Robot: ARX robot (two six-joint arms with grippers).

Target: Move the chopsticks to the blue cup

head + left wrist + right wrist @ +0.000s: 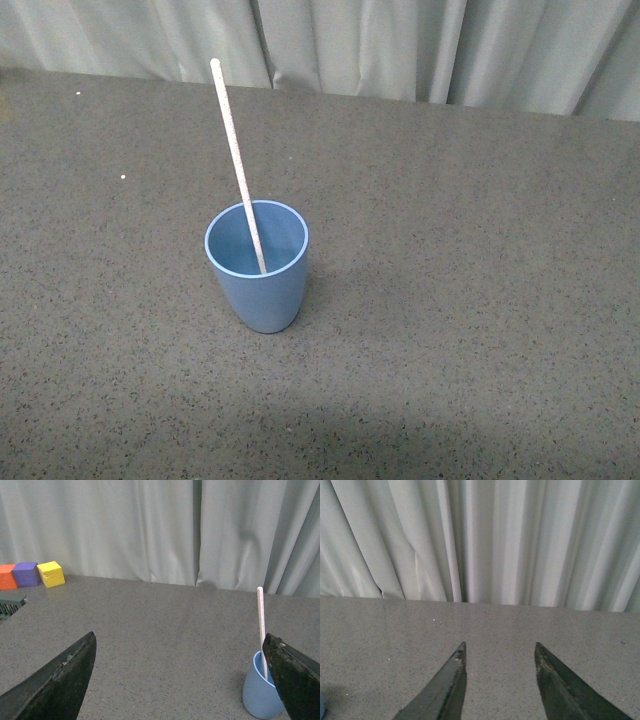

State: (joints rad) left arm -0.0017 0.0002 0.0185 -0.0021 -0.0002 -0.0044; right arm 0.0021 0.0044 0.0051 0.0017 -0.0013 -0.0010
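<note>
The chopstick stands in the upright blue cup (258,265) on the grey speckled surface (470,300), lower end inside against the near wall, top tilted away toward the curtain (400,45); neither arm shows in the front view. In the left wrist view the left gripper (180,672) is spread wide and holds nothing, one finger (295,677) covering part of the cup, with orange (7,576), purple (26,573) and yellow blocks (51,574) far off. The right gripper (500,665) is partly open and empty, its fingers cut off at the frame edge.

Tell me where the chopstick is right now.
In the front view, the chopstick stands inside the blue cup left of centre on the table, leaning toward the far left.
</note>
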